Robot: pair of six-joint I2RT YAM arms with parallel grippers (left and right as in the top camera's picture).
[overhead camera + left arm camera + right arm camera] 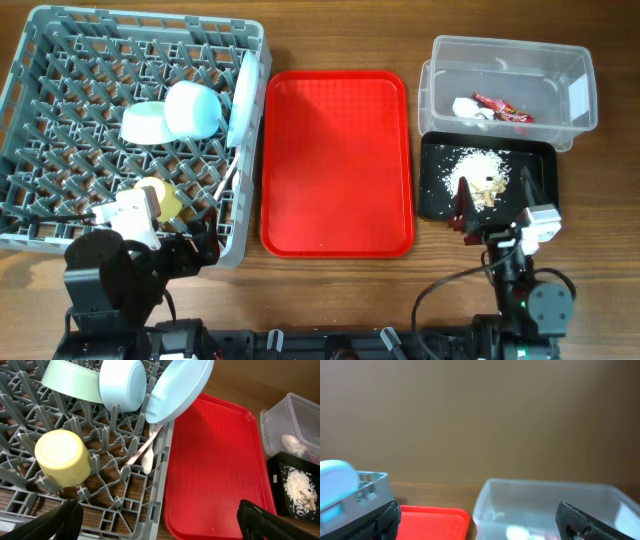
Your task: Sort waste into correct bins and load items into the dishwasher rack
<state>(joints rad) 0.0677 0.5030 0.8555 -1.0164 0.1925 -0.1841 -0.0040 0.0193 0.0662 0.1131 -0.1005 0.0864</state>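
Observation:
The grey dishwasher rack at the left holds a pale blue bowl, a pale green bowl, an upright pale blue plate, a yellow-green cup lying mouth down, and white cutlery. The clear tub contains a red wrapper and a white tissue. Beige food scraps lie in the black tray. My left gripper hangs open over the rack's front right corner. My right gripper stands open and empty above the black tray's front edge.
A bare red serving tray lies between the rack and the bins. The left wrist view shows the cup, the cutlery and the red tray. The right wrist view looks level at the tub.

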